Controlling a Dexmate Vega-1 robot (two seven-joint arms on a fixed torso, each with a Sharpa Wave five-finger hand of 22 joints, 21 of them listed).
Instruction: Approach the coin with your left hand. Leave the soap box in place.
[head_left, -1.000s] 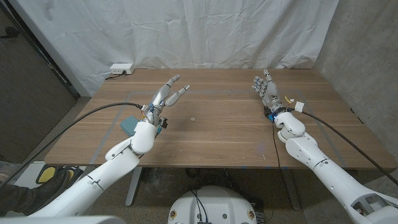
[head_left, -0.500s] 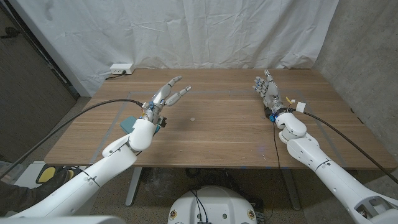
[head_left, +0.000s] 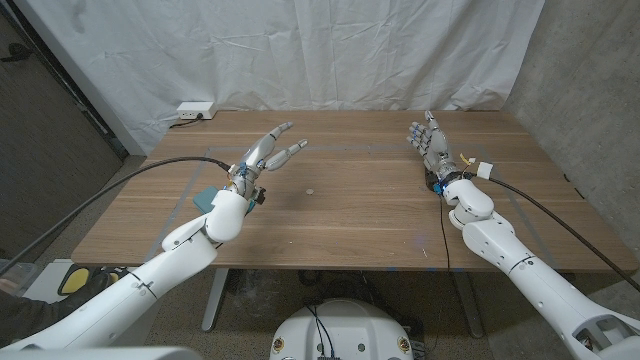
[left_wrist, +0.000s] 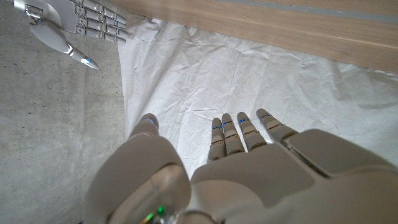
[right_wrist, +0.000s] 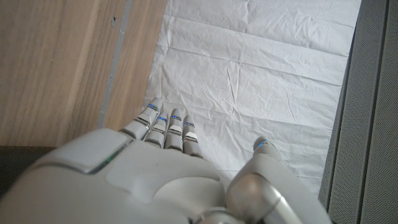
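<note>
A small pale grey coin (head_left: 310, 190) lies on the wooden table (head_left: 360, 215) near its middle. My left hand (head_left: 268, 150) is raised over the table to the left of the coin and a little beyond it, fingers spread and holding nothing. A teal soap box (head_left: 206, 199) sits at the table's left, partly hidden by my left forearm. My right hand (head_left: 428, 145) stands at the right of the table with its fingers straight and apart. In the left wrist view the left hand (left_wrist: 236, 155) faces the white curtain, with the right hand (left_wrist: 81, 18) far off. The right hand (right_wrist: 168, 155) is empty.
A white power strip (head_left: 195, 110) lies at the table's far left corner. A white curtain (head_left: 300, 50) hangs behind the table. Faint tape lines (head_left: 170, 225) mark the tabletop. A yellow and black object (head_left: 75, 280) sits on the floor at the lower left.
My left forearm has edged slightly forward; the hand stays almost where it was. The coin, the soap box and the right hand have not moved.
</note>
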